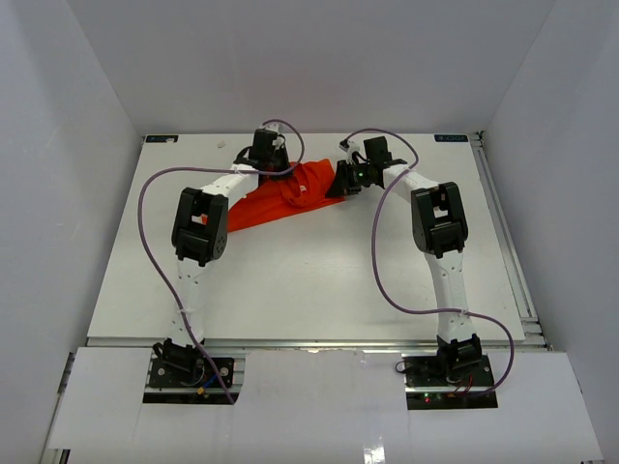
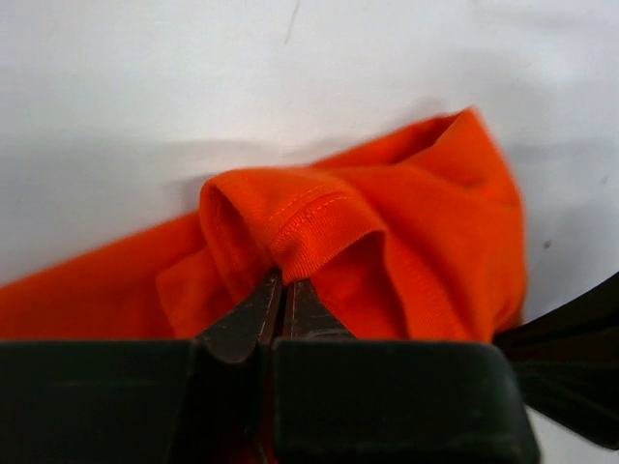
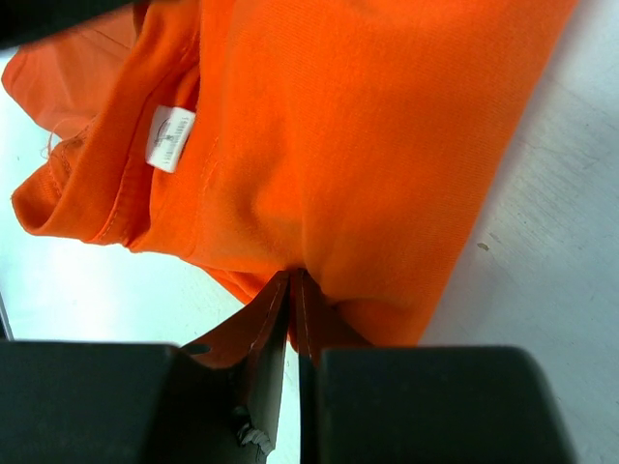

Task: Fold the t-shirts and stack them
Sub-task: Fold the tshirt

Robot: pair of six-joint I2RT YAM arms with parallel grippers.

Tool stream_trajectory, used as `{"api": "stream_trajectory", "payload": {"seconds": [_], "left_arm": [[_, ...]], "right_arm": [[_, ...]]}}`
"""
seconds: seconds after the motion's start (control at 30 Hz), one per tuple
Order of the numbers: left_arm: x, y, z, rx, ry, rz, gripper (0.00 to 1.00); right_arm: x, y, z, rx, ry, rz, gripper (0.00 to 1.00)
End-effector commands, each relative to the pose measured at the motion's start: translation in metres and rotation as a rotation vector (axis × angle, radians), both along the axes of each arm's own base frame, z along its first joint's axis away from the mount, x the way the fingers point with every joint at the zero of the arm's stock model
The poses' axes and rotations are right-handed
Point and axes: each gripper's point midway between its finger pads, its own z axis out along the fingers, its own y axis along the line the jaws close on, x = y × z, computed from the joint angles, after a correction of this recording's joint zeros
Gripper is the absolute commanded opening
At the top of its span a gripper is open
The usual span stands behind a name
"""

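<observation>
The shirt [image 1: 279, 205] lies bunched near the far edge of the bench [image 1: 319, 280], about midway along it. The left claw [image 2: 282, 295] is pinched tight on a ribbed fold of it. The right claw [image 3: 293, 288] grips plain cloth below the white label [image 3: 170, 137].

Closed fingers [image 3: 259, 338] pinch the orange t-shirt [image 3: 338, 145], its white label [image 3: 170, 138] showing.

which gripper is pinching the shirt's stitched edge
The left gripper: it is shut on a ribbed, stitched edge of the t-shirt. The right gripper pinches plain cloth.
</observation>
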Motion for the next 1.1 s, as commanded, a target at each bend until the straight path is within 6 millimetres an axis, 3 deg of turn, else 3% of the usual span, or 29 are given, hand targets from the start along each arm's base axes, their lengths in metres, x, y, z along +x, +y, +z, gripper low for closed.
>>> {"api": "stream_trajectory", "payload": {"seconds": [0.0, 0.03, 0.1, 0.27, 0.43, 0.5, 0.53, 0.6, 0.67, 0.77, 0.83, 0.9, 0.97, 1.0, 1.07], "left_arm": [[-0.003, 0.025, 0.058, 0.001, -0.096, 0.043, 0.08], [-0.011, 0.032, 0.049, 0.010, -0.074, 0.048, 0.08], [-0.013, 0.044, 0.057, 0.009, -0.084, 0.066, 0.07], [-0.020, 0.066, 0.050, 0.028, -0.064, 0.091, 0.08], [-0.014, 0.084, 0.038, 0.053, -0.032, 0.129, 0.10], [-0.008, 0.087, 0.040, 0.055, -0.029, 0.138, 0.20], [-0.008, 0.091, 0.034, 0.069, -0.007, 0.148, 0.39], [-0.006, 0.091, 0.038, 0.073, -0.013, 0.150, 0.55], [-0.007, 0.090, 0.045, 0.062, -0.019, 0.145, 0.69], [-0.013, 0.082, 0.063, 0.019, -0.033, 0.107, 0.77], [-0.020, 0.080, 0.065, 0.002, -0.023, 0.100, 0.77], [-0.029, 0.074, 0.083, -0.031, -0.038, 0.077, 0.76], [-0.046, 0.067, 0.083, -0.077, -0.008, 0.041, 0.74], [-0.055, 0.064, 0.098, -0.105, -0.022, 0.019, 0.71], [-0.074, 0.057, 0.093, -0.143, 0.000, -0.026, 0.70]], "right_arm": [[-0.005, -0.007, -0.022, -0.078, 0.029, -0.027, 0.14], [-0.005, -0.007, -0.022, -0.079, 0.030, -0.027, 0.14], [-0.004, -0.008, -0.022, -0.081, 0.023, -0.026, 0.14], [-0.004, -0.008, -0.021, -0.083, 0.022, -0.027, 0.14], [-0.003, -0.009, -0.021, -0.084, 0.016, -0.027, 0.14], [-0.004, -0.008, -0.021, -0.085, 0.016, -0.024, 0.14], [-0.004, -0.008, -0.021, -0.085, 0.018, -0.025, 0.14], [-0.003, -0.008, -0.020, -0.085, 0.012, -0.023, 0.14], [-0.003, -0.008, -0.021, -0.085, 0.014, -0.023, 0.14], [-0.003, -0.008, -0.020, -0.083, 0.013, -0.022, 0.14], [-0.003, -0.008, -0.020, -0.084, 0.010, -0.021, 0.14], [-0.003, -0.007, -0.020, -0.085, 0.012, -0.019, 0.14], [-0.003, -0.007, -0.019, -0.084, 0.007, -0.018, 0.14], [-0.003, -0.007, -0.019, -0.086, 0.008, -0.019, 0.14], [-0.004, -0.007, -0.020, -0.087, 0.010, -0.018, 0.14]]}}
